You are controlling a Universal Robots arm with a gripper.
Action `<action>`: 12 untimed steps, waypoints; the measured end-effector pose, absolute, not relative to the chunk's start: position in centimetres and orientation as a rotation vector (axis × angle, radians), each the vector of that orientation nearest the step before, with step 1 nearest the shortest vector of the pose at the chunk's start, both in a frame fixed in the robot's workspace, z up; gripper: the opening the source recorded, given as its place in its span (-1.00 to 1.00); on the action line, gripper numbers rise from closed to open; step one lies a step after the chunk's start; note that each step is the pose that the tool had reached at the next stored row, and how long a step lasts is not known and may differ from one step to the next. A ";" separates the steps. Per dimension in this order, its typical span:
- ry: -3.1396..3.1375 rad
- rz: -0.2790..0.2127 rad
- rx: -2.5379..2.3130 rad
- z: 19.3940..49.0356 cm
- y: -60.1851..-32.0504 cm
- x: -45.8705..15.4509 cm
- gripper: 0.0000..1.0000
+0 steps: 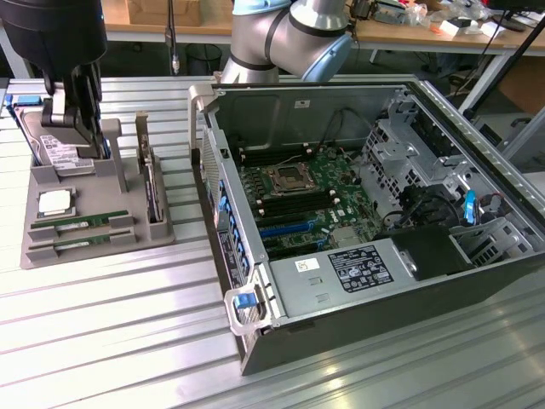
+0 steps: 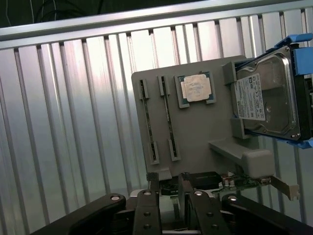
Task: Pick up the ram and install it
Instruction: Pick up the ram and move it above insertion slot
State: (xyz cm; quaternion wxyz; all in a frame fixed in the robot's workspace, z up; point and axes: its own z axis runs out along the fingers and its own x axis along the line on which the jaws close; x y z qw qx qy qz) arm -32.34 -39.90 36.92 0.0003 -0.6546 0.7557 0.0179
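Grey moulded parts tray [image 2: 205,132] lies on the ribbed aluminium bench [image 1: 102,341]. Its slots, I judge, keep each part fixed and graspable.

Count in the tray:
- two long green ram sticks [image 2: 168,120], both seated
- one square silver processor chip [image 2: 196,89]
- one boxy silver hard drive [image 2: 266,93]

Black robot hand [image 2: 168,178] hangs above the tray, jaws apart, empty.

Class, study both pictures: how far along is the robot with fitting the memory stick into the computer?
Done: nothing yet; both memory sticks lie in the gray holder. In hand: the tool is open and empty, above the holder. Left: gripping a stick and fitting it in the computer.
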 end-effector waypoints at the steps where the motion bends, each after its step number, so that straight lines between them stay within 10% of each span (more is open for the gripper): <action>1: 2.374 0.056 -2.056 36.9 -39.9 -32.3 -0.40; 12: 2.374 0.056 -2.056 36.2 -39.9 -32.3 -0.40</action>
